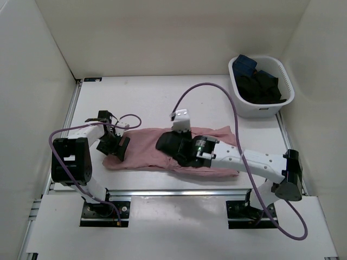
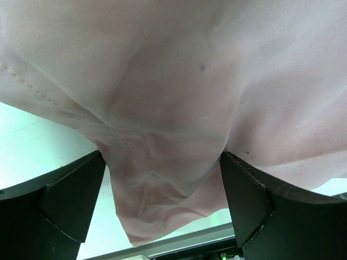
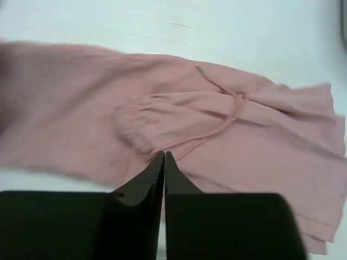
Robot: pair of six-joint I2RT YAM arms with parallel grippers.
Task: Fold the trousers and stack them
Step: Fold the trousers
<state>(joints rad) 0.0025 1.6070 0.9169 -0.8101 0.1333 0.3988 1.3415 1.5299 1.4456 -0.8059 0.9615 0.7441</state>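
Pink trousers (image 1: 142,147) lie lengthwise across the near middle of the table, drawstring waist to the right. My left gripper (image 1: 115,145) is at their left end. In the left wrist view it (image 2: 162,158) stands open, and a part of the pink cloth (image 2: 173,81) lying on the table fills the gap between the two black fingers (image 2: 246,200). My right gripper (image 1: 162,145) sits over the middle of the garment. In the right wrist view it (image 3: 164,155) is shut, tips together in the air, well above the cloth (image 3: 260,146). No cloth shows between those tips.
A white basket (image 1: 277,67) at the far right corner holds dark folded clothes (image 1: 260,86) and a blue item (image 1: 245,64). White walls close in the table on three sides. A metal rail (image 1: 179,192) runs along the near edge by the arm bases.
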